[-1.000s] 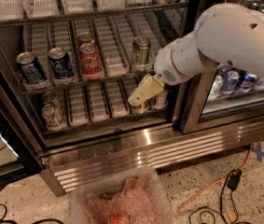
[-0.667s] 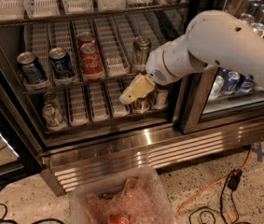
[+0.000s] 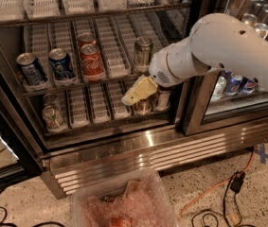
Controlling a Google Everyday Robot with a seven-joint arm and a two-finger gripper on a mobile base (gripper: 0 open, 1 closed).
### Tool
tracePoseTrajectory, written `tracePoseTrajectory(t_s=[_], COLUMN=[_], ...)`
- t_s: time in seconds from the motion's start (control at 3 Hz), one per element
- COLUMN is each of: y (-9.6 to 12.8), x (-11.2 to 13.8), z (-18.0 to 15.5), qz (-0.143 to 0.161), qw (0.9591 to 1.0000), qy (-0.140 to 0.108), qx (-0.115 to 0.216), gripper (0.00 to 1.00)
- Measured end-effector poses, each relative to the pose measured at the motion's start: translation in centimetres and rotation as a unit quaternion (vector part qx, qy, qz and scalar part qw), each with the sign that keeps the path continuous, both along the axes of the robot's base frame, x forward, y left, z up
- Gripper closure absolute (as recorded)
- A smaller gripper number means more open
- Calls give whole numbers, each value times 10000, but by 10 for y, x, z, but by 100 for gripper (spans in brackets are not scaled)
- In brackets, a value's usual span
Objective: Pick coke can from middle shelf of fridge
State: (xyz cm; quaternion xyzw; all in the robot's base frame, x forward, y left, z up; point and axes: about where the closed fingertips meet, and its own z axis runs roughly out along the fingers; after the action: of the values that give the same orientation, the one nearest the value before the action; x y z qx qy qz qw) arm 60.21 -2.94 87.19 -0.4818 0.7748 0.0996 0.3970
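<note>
**Item record: fridge interior, gripper in front of the shelves**

- Fridge point(image 3: 124, 152): black door frame, ribbed stainless-steel base, left door open.
- Middle shelf point(image 3: 117, 53): dark rack carrying white ribbed lane trays.
- Coke can point(image 3: 92, 63): red with white script, upright at the front of a lane left of centre on the middle shelf. A second red can point(image 3: 85, 37) stands directly behind it in the same lane.
- Blue cans, two point(image 3: 31, 70) point(image 3: 61, 65): upright in the lanes to the left of the coke can.
- Green-gold can point(image 3: 143, 54): upright, a few lanes to the right of the coke can.
- Gripper point(image 3: 139, 90): cream-coloured, on a white arm point(image 3: 223, 46) entering from the right. It sits just below the front edge of the middle shelf, under the green-gold can, lower than the coke can and to its right, apart from it and holding nothing. Whether it is open or closed cannot be told.
- Lower shelf: two cans at the left point(image 3: 52, 117), one behind the other, more cans point(image 3: 162, 100) partly hidden behind the gripper.
- Floor: clear plastic bin point(image 3: 88, 203) in front of the base, orange cable point(image 3: 208, 193) to the right.
</note>
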Motion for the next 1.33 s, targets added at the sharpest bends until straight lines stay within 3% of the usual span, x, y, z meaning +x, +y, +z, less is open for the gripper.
tracePoseTrajectory(t_s=[0.67,1.33], y=[47,93], x=[24,41], z=[-26,-47], qz=[243,535], qw=[9960,9859], qy=[-118,-58], qx=[849,1585], gripper=[0,0])
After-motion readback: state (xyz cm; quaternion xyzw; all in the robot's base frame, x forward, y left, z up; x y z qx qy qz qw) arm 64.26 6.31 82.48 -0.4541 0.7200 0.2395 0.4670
